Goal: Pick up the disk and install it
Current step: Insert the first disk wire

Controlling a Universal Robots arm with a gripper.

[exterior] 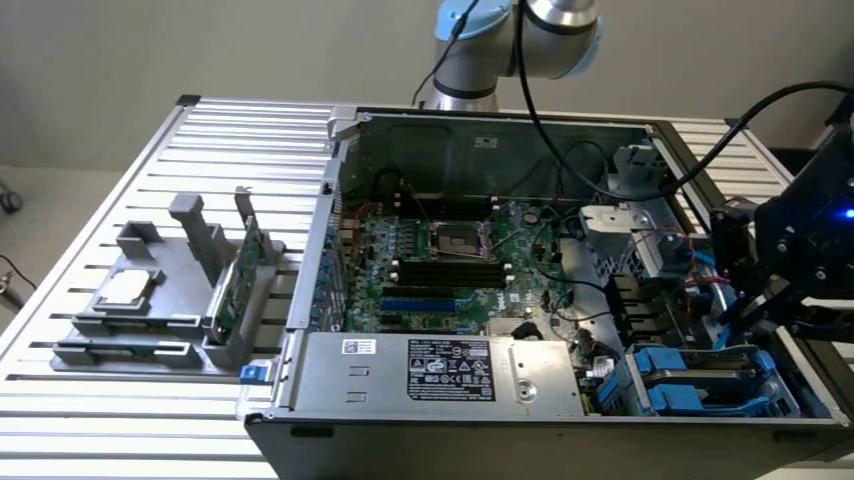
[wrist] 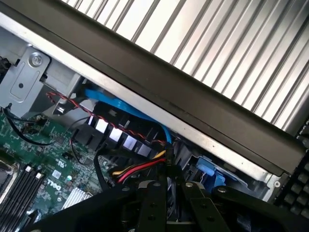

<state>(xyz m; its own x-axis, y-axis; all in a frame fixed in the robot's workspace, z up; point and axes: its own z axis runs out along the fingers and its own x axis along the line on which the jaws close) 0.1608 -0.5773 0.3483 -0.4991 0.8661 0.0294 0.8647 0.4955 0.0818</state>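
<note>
Hand [exterior: 751, 318] is held low over the drive bay [exterior: 627, 385] of the computer case [exterior: 534, 455]; its grip cannot be told. Disk [exterior: 697, 385], blue-framed, is seen in that bay. Step judged: seating. Square alignment, clear of the cables [wrist: 140, 169], is called for.

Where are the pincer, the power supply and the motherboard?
Pincer [wrist: 170, 187], wrist view, its middle.
Power supply [exterior: 447, 368], exterior view, its label.
Motherboard [exterior: 447, 272], exterior view, its memory slots.

Overall: soft, even indoor light, fairly bright in the exterior view.
Glare: the ribbed table [wrist: 227, 53] washes out almost white in the wrist view.
Shadow: the inside of the computer case [exterior: 400, 130] is dim, darkest along its walls.
Glow: a small blue light [exterior: 843, 213] at the exterior view's right edge.
</note>
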